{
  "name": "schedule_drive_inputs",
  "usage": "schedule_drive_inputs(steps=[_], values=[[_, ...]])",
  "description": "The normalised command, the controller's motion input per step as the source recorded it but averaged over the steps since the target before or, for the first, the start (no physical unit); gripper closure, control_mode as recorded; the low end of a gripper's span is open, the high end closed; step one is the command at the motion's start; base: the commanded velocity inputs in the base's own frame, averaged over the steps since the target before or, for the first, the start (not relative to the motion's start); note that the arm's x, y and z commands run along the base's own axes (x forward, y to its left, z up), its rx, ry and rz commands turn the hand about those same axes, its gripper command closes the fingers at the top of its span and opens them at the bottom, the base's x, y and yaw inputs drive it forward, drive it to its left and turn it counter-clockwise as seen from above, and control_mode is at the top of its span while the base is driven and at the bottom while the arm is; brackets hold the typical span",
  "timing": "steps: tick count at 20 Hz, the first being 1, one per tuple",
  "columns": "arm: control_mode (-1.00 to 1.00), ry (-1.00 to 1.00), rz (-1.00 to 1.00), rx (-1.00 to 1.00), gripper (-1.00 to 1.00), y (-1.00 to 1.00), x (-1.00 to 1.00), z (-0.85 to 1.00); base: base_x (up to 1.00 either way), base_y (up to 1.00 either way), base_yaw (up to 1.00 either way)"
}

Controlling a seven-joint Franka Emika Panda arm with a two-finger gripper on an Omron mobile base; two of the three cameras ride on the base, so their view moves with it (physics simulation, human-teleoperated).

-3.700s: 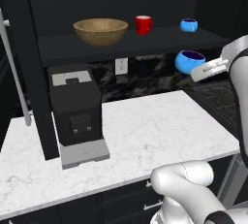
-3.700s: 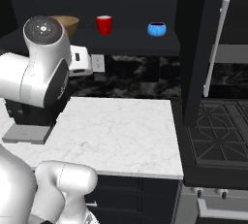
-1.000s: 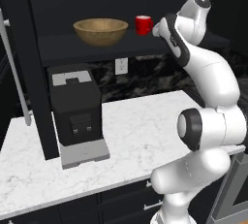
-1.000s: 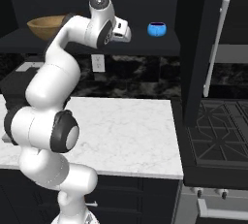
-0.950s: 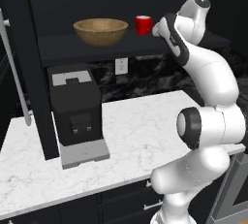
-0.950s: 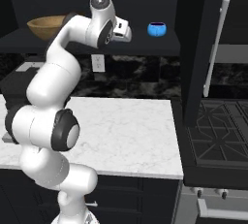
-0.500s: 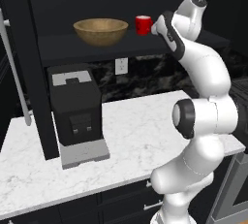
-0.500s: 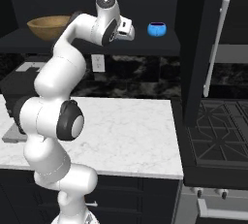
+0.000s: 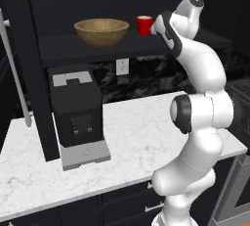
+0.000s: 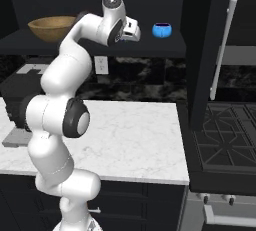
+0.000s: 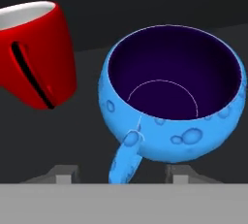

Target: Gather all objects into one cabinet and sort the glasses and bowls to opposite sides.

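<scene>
Since a second ago the jaws have spread apart, their tips flanking the handle of a blue cup (image 11: pixel 172 104) without pressing it, while the arm reaches to the same shelf spot. That cup sits on the cabinet shelf (image 9: pixel 122 49) just beside one red mug (image 11: pixel 34 53). A second blue cup (image 10: pixel 161 30) stands further along the shelf, and one wooden bowl (image 9: pixel 101 31) rests at the far end. Gripper (image 11: pixel 118 172) hovers at the shelf.
</scene>
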Motion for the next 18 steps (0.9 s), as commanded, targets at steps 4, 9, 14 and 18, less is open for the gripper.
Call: schedule_drive_inputs(steps=[4, 9, 14, 18], values=[[-1.0, 0.0, 0.0, 0.0, -1.0, -0.11, 0.09, -0.02, 0.0, 0.0, 0.0], [-1.0, -0.03, 0.0, 0.0, -1.0, -0.11, -0.53, 0.06, 0.0, 0.0, 0.0], [-1.0, -0.12, 0.0, 0.0, -1.0, 0.0, -0.97, 0.0, 0.0, 0.0, 0.0], [-1.0, -0.11, 0.0, 0.0, -1.0, 0.0, -1.0, 0.0, 0.0, 0.0, 0.0]])
